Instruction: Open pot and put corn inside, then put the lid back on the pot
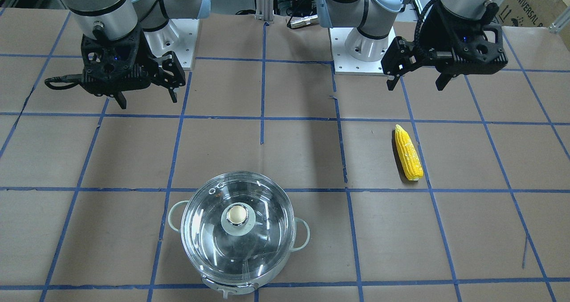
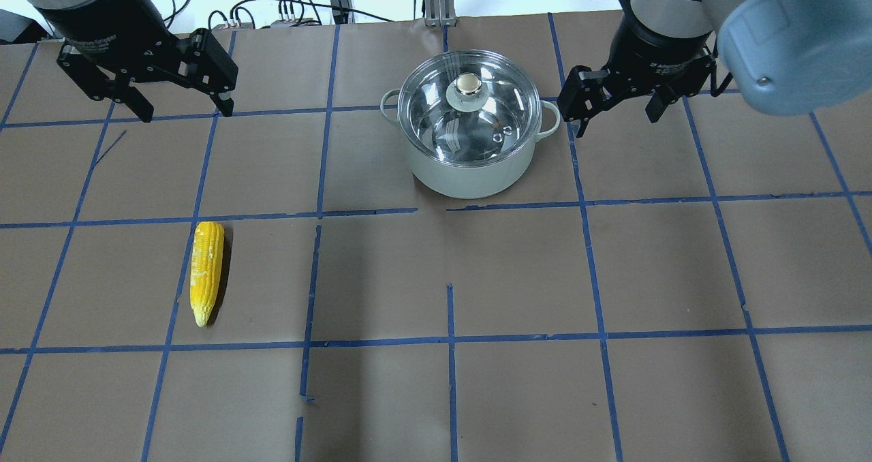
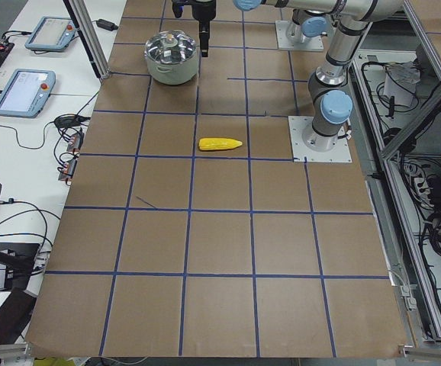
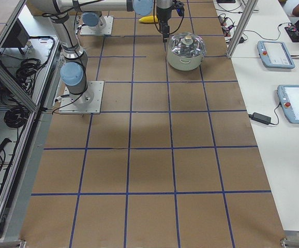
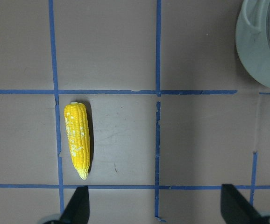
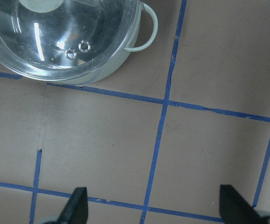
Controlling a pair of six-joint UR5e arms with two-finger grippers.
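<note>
The mint-green pot (image 2: 470, 172) stands on the brown table with the clear glass lid (image 2: 436, 111) on it, its knob (image 2: 467, 84) upright. The yellow corn (image 2: 206, 271) lies flat on the table, well apart from the pot. My left gripper (image 2: 186, 113) is open and empty, above the table beyond the corn. My right gripper (image 2: 616, 124) is open and empty, high above the table near the pot. The left wrist view shows the corn (image 5: 77, 140) and the pot's edge (image 5: 256, 51). The right wrist view shows the lid (image 6: 55, 42). The front view shows the corn (image 1: 408, 153), the lid (image 1: 262, 239) and both grippers, left (image 1: 416, 87) and right (image 1: 148, 100).
Blue tape lines (image 2: 449, 339) grid the table. The arms' white base plates (image 1: 360, 55) sit at the robot's side. Cables (image 2: 300, 5) lie past the far edge. Teach pendants (image 4: 276, 54) lie on a side table beyond the pot.
</note>
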